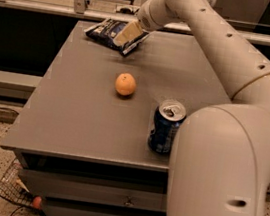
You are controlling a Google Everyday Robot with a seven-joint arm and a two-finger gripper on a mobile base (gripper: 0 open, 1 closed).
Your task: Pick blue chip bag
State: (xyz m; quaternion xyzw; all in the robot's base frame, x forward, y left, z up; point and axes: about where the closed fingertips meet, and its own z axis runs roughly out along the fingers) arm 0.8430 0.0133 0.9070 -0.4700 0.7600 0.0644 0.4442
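— Camera view first. Whereabouts of the blue chip bag [105,29]?

— Lying flat on the counter [72,121], at the far edge, toward the far left corner. Dark navy with white markings.

— And the pincer [127,34]?

— Above the bag's right end, still some way over it and not touching. Tan, slanted toward the near left. Open or closed: cannot tell.

— Bag raised at all?

— Resting on the counter, as far as can be seen.

— Anything else up there?

— An orange [126,84] near the middle, well apart from the bag. A blue soda can [166,126], upright with a silver top, close to the near edge toward the right. Just beside it, the bulky white arm [224,184] in the foreground.

— Below?

— Drawer fronts [97,193] under the near edge. A wire basket [14,190] on the floor by the near left corner.
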